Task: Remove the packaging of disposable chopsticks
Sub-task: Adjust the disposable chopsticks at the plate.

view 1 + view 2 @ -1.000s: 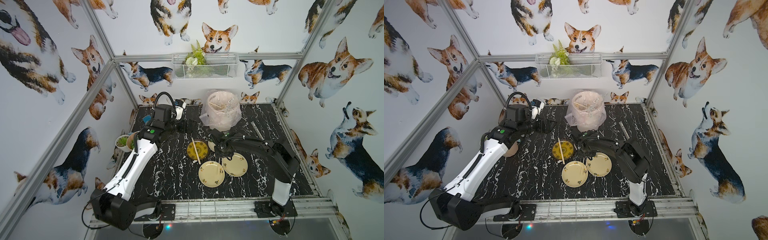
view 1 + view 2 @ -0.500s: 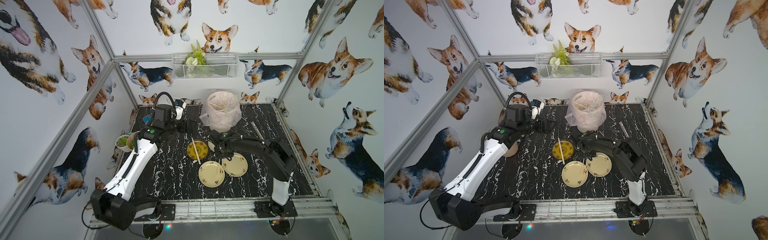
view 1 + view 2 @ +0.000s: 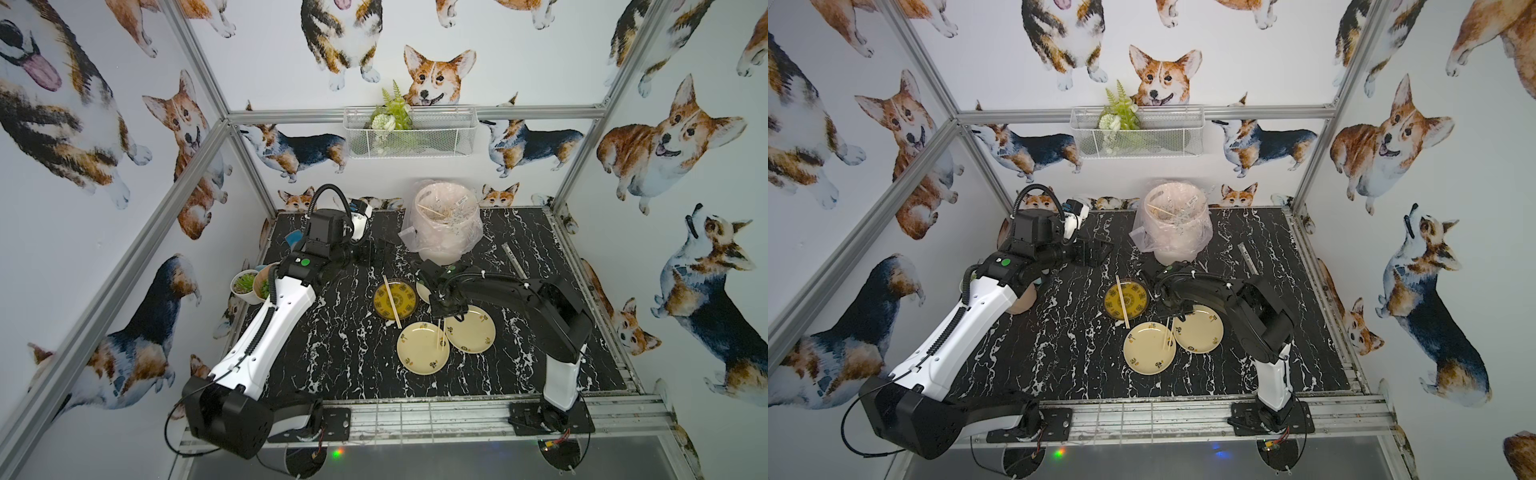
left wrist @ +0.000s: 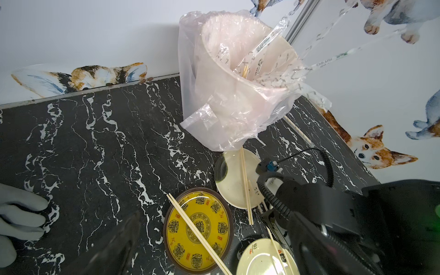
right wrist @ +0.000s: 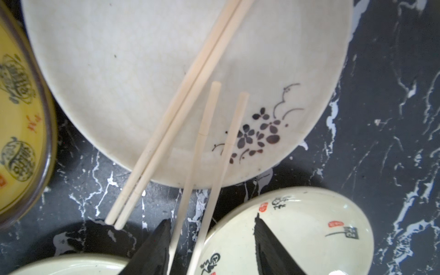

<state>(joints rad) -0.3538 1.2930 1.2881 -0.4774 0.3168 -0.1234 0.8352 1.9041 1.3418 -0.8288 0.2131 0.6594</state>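
A black marble tabletop [image 3: 332,357] carries several plates. The right tool [image 5: 212,220] hovers low over them, jaws parted. A loose pair of disposable chopsticks [image 5: 204,147] runs between its fingers, not clamped, with its tips on a white flowered plate [image 5: 119,71] beside a second pair [image 5: 190,95]. A third pair [image 3: 392,301] lies across a yellow plate [image 3: 409,301]. The left tool [image 3: 377,252] hangs fully released near the back left. Clear packaging [image 4: 269,40] sticks out of a bag-lined bin [image 3: 440,245]. One more sleeve [image 3: 513,259] lies flat at the back right, contents unclear.
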